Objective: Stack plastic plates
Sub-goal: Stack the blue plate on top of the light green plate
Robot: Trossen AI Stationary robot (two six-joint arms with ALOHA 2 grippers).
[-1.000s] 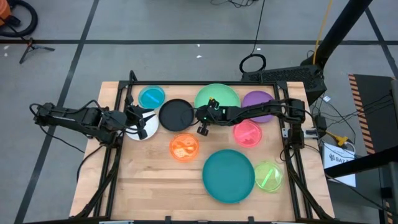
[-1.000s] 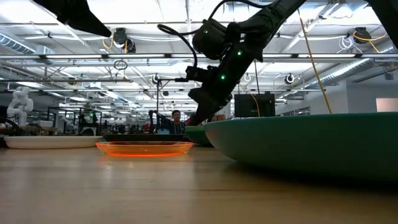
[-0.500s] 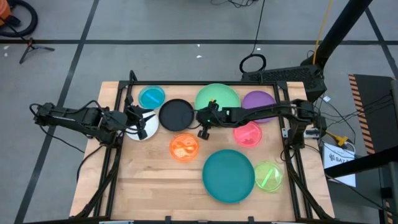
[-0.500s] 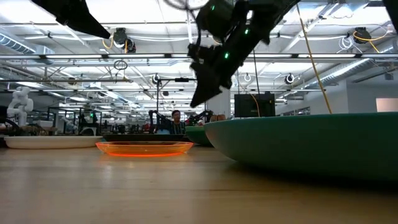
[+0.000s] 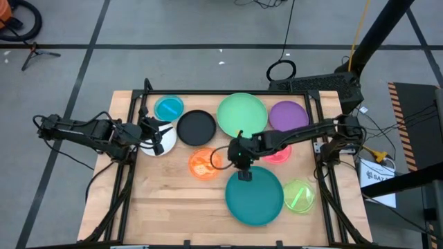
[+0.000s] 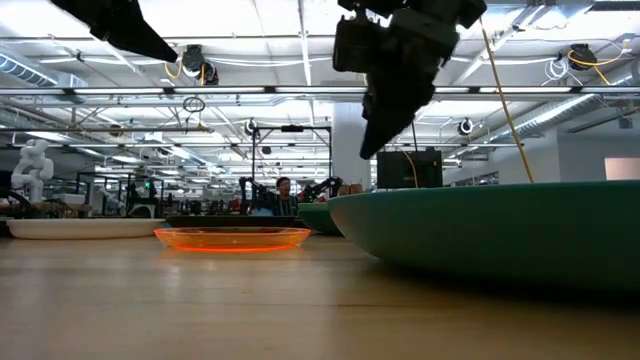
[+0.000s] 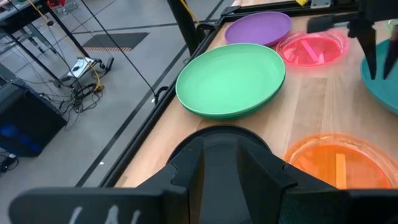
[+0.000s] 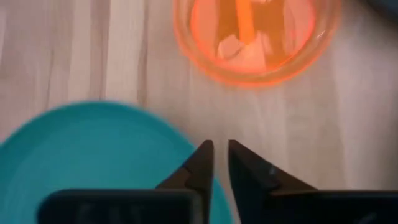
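Observation:
Nine plates lie flat and apart on the wooden table. Along the far side are blue [image 5: 168, 108], black [image 5: 196, 127], light green [image 5: 242, 113] and purple [image 5: 289, 114]. Pink [image 5: 280, 153] is half hidden under my right arm. Orange [image 5: 202, 164] is in the middle, and teal [image 5: 256, 200] and lime [image 5: 299, 195] are near. My right gripper [image 5: 243, 174] hangs slightly open and empty, pointing down above the teal plate's far rim [image 8: 155, 134], with the orange plate [image 8: 255, 37] just beyond it. My left gripper [image 5: 156, 137] waits over the white plate [image 5: 154, 146] at the table's left.
The table's raised frame [image 5: 131, 111] runs along its far and side edges. Bare wood [image 5: 173, 207] lies near and left of the teal plate. My right arm [image 5: 297, 131] stretches across the pink plate from the right edge. A person sits far off in the room [image 6: 284, 190].
My right gripper has swung from beside the black and light green plates toward the table's near edge, past the orange plate, to a spot above the teal plate's far rim. It has also turned and now points more steeply down. No plate has moved.

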